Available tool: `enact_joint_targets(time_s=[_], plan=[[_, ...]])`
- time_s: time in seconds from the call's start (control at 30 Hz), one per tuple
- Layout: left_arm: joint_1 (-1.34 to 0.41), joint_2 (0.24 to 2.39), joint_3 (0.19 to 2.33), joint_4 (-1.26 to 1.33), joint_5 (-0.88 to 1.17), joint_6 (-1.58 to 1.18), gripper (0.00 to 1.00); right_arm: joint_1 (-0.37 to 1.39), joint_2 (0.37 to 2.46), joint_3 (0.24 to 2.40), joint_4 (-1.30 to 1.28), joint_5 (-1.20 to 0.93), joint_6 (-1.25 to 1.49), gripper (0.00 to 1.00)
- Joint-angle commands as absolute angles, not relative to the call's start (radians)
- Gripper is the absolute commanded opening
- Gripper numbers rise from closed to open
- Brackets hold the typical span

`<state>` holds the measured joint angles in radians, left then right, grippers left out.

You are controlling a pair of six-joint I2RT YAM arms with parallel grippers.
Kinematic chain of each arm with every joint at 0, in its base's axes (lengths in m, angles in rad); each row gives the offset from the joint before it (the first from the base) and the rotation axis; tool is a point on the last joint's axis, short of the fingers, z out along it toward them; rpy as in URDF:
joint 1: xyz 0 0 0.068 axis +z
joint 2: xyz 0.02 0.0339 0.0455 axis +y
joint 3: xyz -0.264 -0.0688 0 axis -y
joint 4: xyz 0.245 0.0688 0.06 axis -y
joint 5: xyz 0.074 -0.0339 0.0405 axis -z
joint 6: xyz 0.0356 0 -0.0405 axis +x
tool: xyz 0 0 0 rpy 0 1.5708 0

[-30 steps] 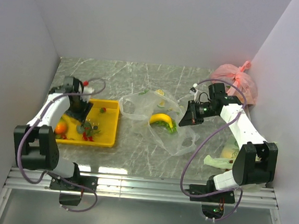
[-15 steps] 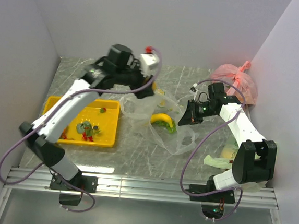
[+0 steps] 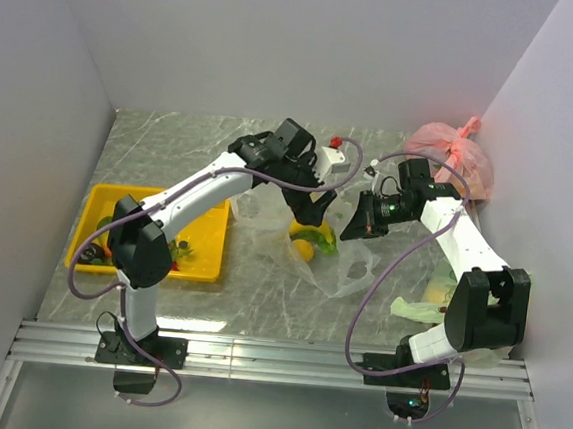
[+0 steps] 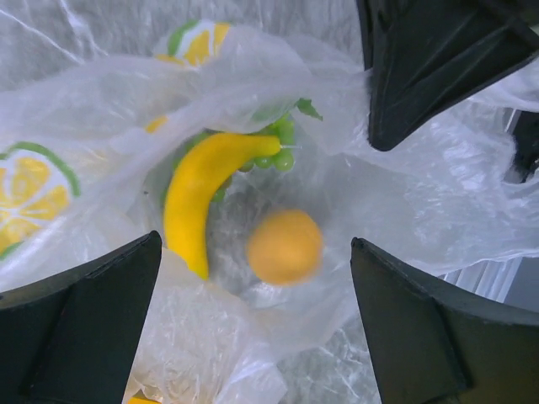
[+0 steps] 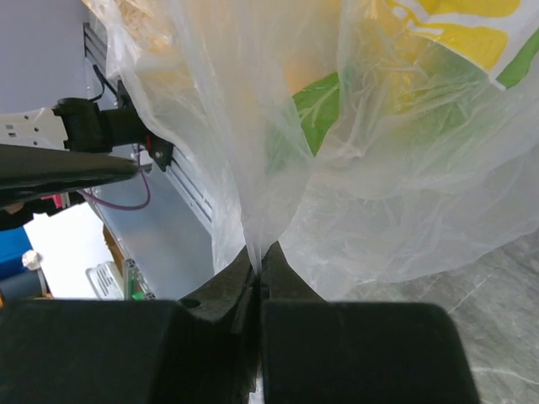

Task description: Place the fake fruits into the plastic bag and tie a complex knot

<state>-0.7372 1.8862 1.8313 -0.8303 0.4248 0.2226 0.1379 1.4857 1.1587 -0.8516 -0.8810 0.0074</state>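
Legible text, labels, numbers: none recorded. Plastic bag [image 4: 93,101]: citrus-slice prints [image 4: 34,181] noted, no lettering.

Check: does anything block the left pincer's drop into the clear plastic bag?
Nothing visible does. The thin transparent plastic bag gapes under the left pincer, its edge pinched up by the shut right pincer. Only the yellow plastic banana, green grape bunch and a blurred orange round fruit show inside.

We stretch our left arm [image 3: 209,183] across, left gripper [image 4: 255,242] spread wide, facing down; our right gripper [image 5: 257,257] clamps the plastic bag [image 5: 253,126].
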Motion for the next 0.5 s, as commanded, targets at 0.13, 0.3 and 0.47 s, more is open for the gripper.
enact_joint_targets(time_s=[0.13,0.3,0.47], plan=[[-0.475,1.608,1.804,-0.764,0.506,0.051,0.99,0.143,1.463,1.187,-0.848,-0.879,0.009,0.0],[-0.041,1.447,1.626,-0.871,0.436,0.04,0.91,0.143,1.474,1.187,-0.856,-0.879,0.009,0.0],[0.322,1.404,1.476,-0.987,0.307,0.072,0.92,0.14,1.489,1.198,-0.873,-0.873,-0.028,0.0]])
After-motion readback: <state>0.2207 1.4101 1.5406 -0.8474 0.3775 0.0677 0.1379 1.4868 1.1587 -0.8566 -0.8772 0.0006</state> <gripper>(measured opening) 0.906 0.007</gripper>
